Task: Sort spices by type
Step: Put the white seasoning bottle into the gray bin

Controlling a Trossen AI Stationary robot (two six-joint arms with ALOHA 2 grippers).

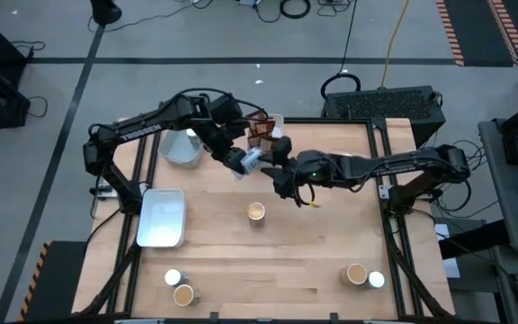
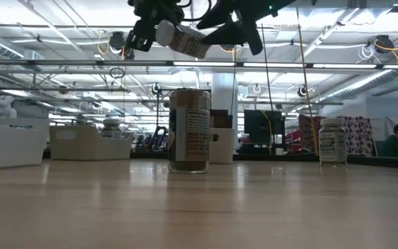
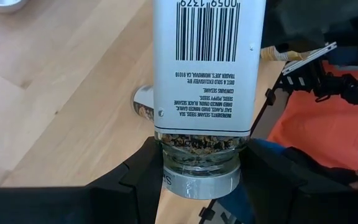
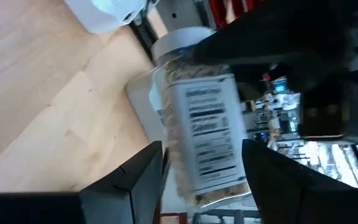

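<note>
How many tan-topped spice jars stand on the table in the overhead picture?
3 tan-topped jars: one mid-table, one at the picture's lower left, one at its lower right. Others may be hidden.

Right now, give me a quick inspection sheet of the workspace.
Surface: wooden table.
Job's things: white-label jar in the air between both arms; tan-topped jar mid-table; tan-topped and white-topped pairs near both front corners; dark packets at the far edge.
Clutter: two pale trays on the left.
Grippers: left gripper fingers clamp the jar's cap end; right gripper fingers flank its other end, contact unclear.
Cables: loose loops on the floor beyond the table.
Surroundings: person seated far right in the low view.
</note>
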